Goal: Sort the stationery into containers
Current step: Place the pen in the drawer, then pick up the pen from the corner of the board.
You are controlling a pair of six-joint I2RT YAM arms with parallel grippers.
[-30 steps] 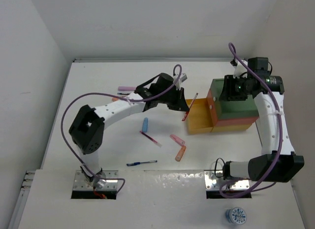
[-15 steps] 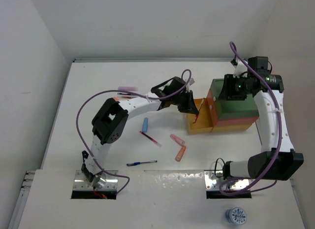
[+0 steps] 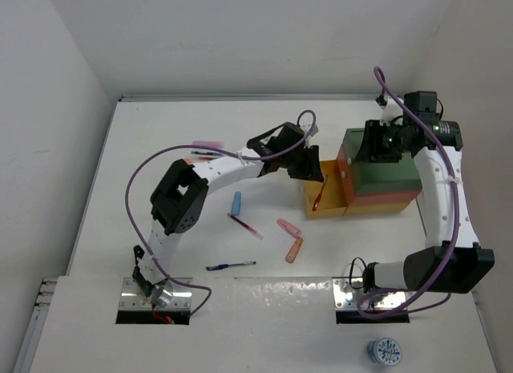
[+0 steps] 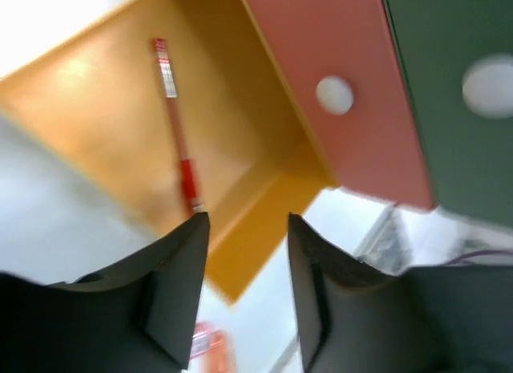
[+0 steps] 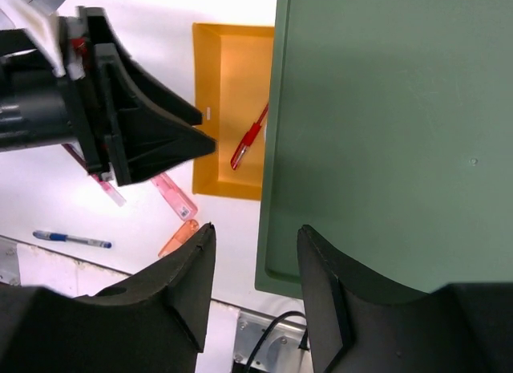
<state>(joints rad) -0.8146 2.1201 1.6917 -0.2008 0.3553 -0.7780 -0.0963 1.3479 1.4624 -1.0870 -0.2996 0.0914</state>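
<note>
Over the yellow tray [image 4: 264, 208], pulled out at the bottom of the stack: my left fingers [image 4: 244, 285], now parted with nothing between them. A second ago they were clamped on the red pen [image 4: 178, 140] at the tray's left rim. Since then the arm has reached further over the tray and the pen has left them.

Item: red pen, one. It lies flat on the yellow tray's floor, free of the fingers. Long axis slants far-right to near-left in the top view, solid red end nearer my bases. Slender; one half red, the other a paler barrel with a red printed band.

Right fingers [image 5: 255, 233]: apart, empty, hovering over the green tray [image 5: 385, 108], unmoved.

Surface [image 3: 160, 229]: blue pen [image 3: 231, 265], blue marker [image 3: 236, 202].
</note>
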